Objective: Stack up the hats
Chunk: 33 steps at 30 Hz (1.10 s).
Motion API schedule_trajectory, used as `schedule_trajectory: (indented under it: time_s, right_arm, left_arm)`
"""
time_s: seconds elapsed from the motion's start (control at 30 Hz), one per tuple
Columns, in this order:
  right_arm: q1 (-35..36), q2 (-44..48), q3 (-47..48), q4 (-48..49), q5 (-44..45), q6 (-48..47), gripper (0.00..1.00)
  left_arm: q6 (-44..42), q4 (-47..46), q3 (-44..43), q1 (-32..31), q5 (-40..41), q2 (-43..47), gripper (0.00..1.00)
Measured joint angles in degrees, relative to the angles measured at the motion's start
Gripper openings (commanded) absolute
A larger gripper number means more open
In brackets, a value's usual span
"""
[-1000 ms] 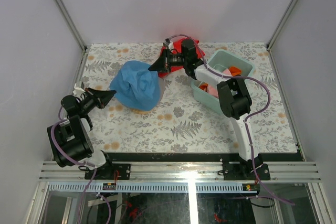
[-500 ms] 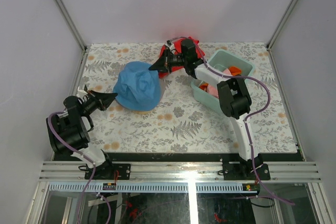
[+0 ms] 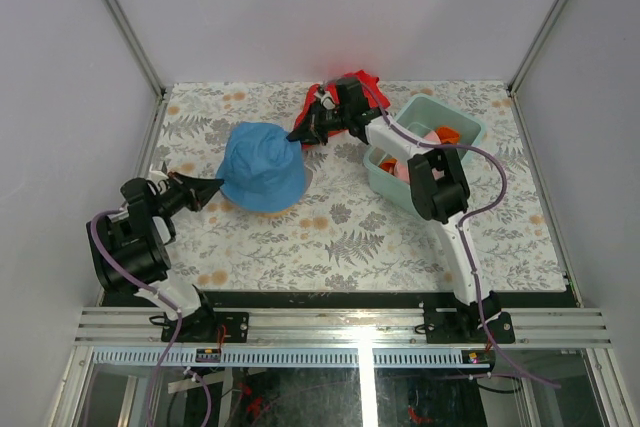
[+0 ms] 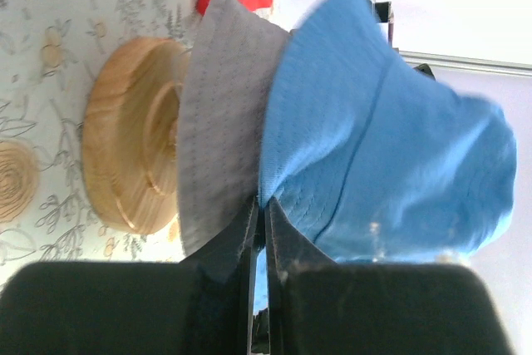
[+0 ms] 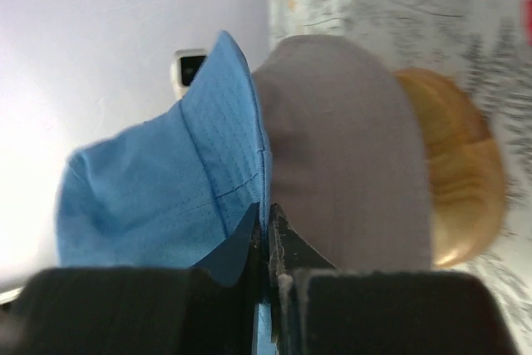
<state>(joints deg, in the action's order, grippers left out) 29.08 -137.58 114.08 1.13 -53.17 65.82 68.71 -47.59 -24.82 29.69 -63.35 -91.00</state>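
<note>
Top external: teal bin (image 3: 463,116) holds pink hat (image 3: 404,171) and orange hat (image 3: 447,133).

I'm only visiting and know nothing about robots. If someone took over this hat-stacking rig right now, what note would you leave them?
The left gripper is shut on the brim of the blue hat, on its left side. The right gripper is shut on the brim's far side.
The blue hat lies over the grey hat on the wooden stand. The pink hat and orange hat lie in the teal bin, partly hidden.
Done: grey and blue stacked.
Left: release the blue, then add pink and orange.
</note>
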Motion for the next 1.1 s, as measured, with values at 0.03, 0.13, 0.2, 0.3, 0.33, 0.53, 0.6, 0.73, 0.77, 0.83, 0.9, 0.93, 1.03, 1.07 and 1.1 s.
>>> schedule_trajectory:
  time_s: [0.03, 0.13, 0.2, 0.3, 0.33, 0.53, 0.6, 0.73, 0.77, 0.83, 0.9, 0.93, 1.03, 1.07, 1.1]
  right_arm:
    - [0.0, -0.6, 0.7, -2.4, 0.9, -1.4, 0.0]
    - [-0.1, -2.1, 1.2, -9.3, 3.4, -5.1, 0.0]
    - [-0.1, -2.8, 1.1, -12.2, 4.1, -6.6, 0.0]
    - [-0.1, -2.3, 0.1, -12.5, 4.2, -7.9, 0.0]
    - [-0.1, -2.0, -0.3, -12.3, 4.3, -8.1, 0.01]
    - [-0.1, 0.6, -2.7, -12.0, 5.9, -10.8, 0.08]
    - [-0.1, 1.7, -3.5, -12.2, 6.5, -12.3, 0.11]
    - [-0.1, 4.2, -5.6, -12.9, 8.0, -15.6, 0.27]
    - [-0.1, 4.9, -6.4, -12.9, 8.5, -16.4, 0.3]
    - [-0.1, 6.0, -7.6, -13.4, 9.2, -17.5, 0.36]
    - [-0.1, 6.7, -8.3, -14.1, 10.0, -18.8, 0.41]
    - [-0.1, 6.8, -8.4, -14.5, 10.4, -19.4, 0.42]
    - [-0.2, 7.4, -9.5, -15.1, 11.6, -20.6, 0.43]
    - [-0.2, 7.7, -10.0, -15.3, 11.9, -20.9, 0.43]
    - [-0.3, 8.2, -10.9, -15.5, 12.1, -21.1, 0.43]
  left_arm:
    - [-1.1, 2.0, -0.2, 0.0, 0.3, 0.1, 0.0]
    - [-3.5, 7.3, -0.2, 0.0, 1.1, 0.1, 0.0]
    - [-4.5, 9.2, -0.2, 0.0, 1.3, 0.1, 0.0]
    - [-5.7, 11.3, -0.4, 0.0, 1.2, 0.2, 0.0]
    - [-6.0, 11.7, -0.6, 0.0, 1.2, 0.3, 0.0]
    - [-8.4, 15.4, -1.7, 0.0, 1.3, 1.0, 0.0]
    - [-9.8, 17.3, -2.0, 0.0, 1.7, 1.6, 0.0]
    - [-12.1, 20.5, -2.6, 0.0, 1.9, 2.3, 0.0]
    - [-12.4, 20.9, -2.6, 0.0, 1.9, 2.3, 0.0]
    - [-12.9, 21.8, -2.8, 0.0, 1.9, 2.3, 0.0]
    - [-13.5, 22.8, -3.4, 0.0, 1.9, 2.3, 0.0]
    - [-13.8, 23.3, -3.8, 0.1, 1.9, 2.4, 0.0]
    - [-14.9, 24.9, -5.2, 0.1, 2.0, 2.8, 0.0]
    - [-15.3, 25.2, -5.6, 0.2, 2.0, 3.1, 0.0]
    - [-15.6, 25.5, -6.0, 0.2, 2.0, 3.3, 0.02]
